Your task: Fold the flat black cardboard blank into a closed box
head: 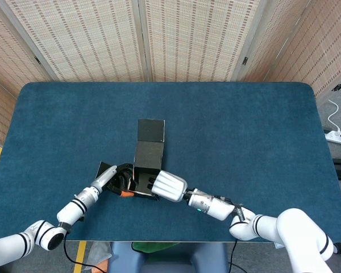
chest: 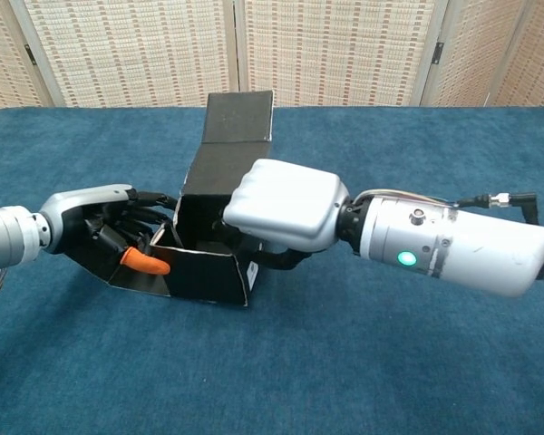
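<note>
My left hand's fingers (chest: 131, 237) curl over the left side flap of the half-formed black cardboard box (chest: 208, 222), one orange-tipped finger hooked against its low front wall; I read that as a hold. My left hand (head: 118, 177) sits just left of the box. My right hand (chest: 286, 207) covers the box's right side, its fingers reaching into the cavity; whether they clamp the wall I cannot tell. The box stands on the blue-covered desk (head: 244, 142), its long lid panel (chest: 238, 116) tilted up behind. I judge the walls are being squared; next I must tuck the side flaps inward, then swing the lid down.
</note>
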You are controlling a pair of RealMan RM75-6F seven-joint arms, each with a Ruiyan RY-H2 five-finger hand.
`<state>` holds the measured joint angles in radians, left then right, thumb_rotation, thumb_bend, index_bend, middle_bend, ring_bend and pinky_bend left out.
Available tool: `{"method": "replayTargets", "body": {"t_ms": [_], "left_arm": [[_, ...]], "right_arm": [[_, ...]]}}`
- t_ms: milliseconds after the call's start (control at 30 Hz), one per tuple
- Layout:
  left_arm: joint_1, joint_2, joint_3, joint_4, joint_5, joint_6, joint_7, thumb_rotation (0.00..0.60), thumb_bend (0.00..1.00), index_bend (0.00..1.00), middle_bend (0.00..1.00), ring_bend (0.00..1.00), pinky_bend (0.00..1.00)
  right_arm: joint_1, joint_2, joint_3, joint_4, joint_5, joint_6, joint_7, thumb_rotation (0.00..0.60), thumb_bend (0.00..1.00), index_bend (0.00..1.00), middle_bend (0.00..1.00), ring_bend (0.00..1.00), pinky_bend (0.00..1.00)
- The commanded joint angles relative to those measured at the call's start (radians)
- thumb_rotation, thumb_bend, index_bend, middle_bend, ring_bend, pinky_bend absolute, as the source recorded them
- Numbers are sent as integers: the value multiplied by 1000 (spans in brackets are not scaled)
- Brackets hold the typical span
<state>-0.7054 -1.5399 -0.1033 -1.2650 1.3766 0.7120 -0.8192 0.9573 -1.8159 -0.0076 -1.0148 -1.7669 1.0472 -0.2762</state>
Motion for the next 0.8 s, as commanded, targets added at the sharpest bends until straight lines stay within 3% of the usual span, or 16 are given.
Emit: {"method": "replayTargets", "body": {"t_ms": [33, 100, 167, 433, 600, 700, 800], "left_arm": [[11, 4, 0, -20, -9, 22, 45, 600, 171, 363, 420, 539, 730], [15, 7, 1, -31, -15, 31, 74, 600, 171, 310, 361, 453, 680], [19, 11, 0, -46, -26, 37, 103, 600, 171, 263, 293, 352, 629], [54, 47, 0, -129, -41, 98, 194, 600, 171, 105, 35, 20, 301], [98, 82, 9, -178, -22, 182, 229, 600, 170, 50, 0, 0, 243], [122, 107, 16, -208, -8, 217, 224, 600, 170, 48, 0, 0, 239], [143, 132, 23, -237, 10, 246, 204, 600, 170, 48, 0, 0, 237]], "right_arm": [[-6, 25, -13, -6, -11, 10, 5, 600, 262, 272, 246, 740, 1000], [-10, 38, -16, -12, -15, 18, 8, 600, 198, 70, 80, 707, 1000], [-17, 53, -19, -23, -15, 27, 13, 600, 179, 8, 27, 691, 1000], [-134, 133, -4, -133, 49, 160, 70, 600, 176, 0, 3, 674, 1000], [-258, 243, -16, -368, 181, 189, 177, 600, 176, 0, 100, 674, 1000], [-314, 302, -29, -517, 290, 145, 232, 600, 176, 0, 146, 674, 1000], [-337, 340, -23, -619, 408, 70, 280, 600, 172, 0, 131, 674, 1000]]}}
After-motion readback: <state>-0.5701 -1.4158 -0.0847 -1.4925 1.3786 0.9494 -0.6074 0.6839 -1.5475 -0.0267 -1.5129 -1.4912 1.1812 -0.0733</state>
